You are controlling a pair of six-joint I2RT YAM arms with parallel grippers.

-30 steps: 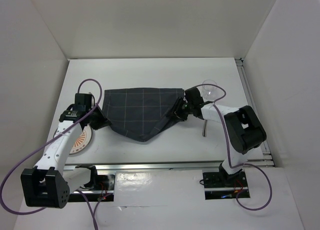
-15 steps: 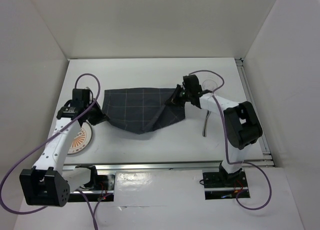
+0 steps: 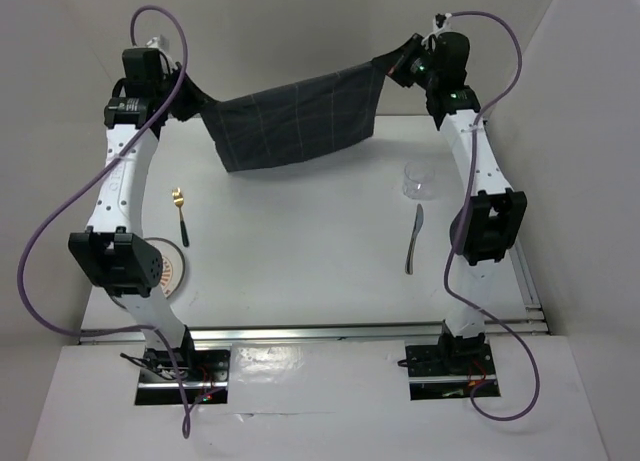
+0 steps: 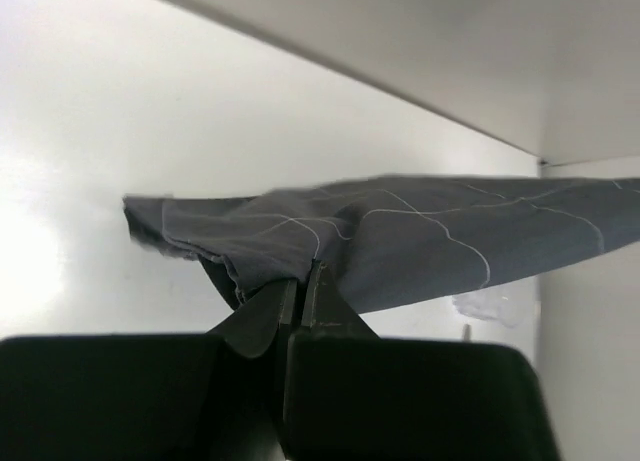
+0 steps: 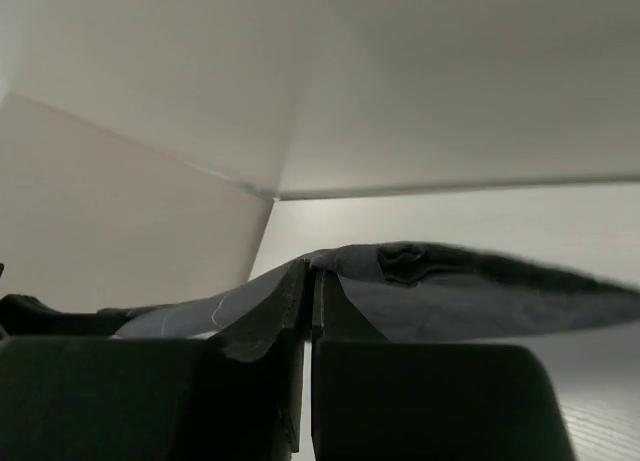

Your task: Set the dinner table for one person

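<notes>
A dark grid-lined cloth mat [image 3: 295, 121] hangs stretched in the air above the far part of the white dinner table [image 3: 300, 271]. My left gripper [image 3: 192, 91] is shut on the mat's left corner, and my right gripper [image 3: 386, 65] is shut on its right corner. In the left wrist view the gripper [image 4: 303, 273] pinches the cloth's [image 4: 420, 236] frayed edge. In the right wrist view the gripper [image 5: 310, 271] clamps a bunched fold of the cloth [image 5: 460, 286]. Both arms reach up high.
A gold fork with a black handle [image 3: 181, 214] lies at the left. A patterned plate [image 3: 168, 273] sits partly behind the left arm. A clear glass [image 3: 420, 179] and a knife [image 3: 414, 239] are at the right. Metal rails [image 3: 300, 331] edge the table's near side.
The right gripper has shut on the mat. Both arms have lifted it off the table, up and toward the far wall, stretching it out. The fork now shows.
</notes>
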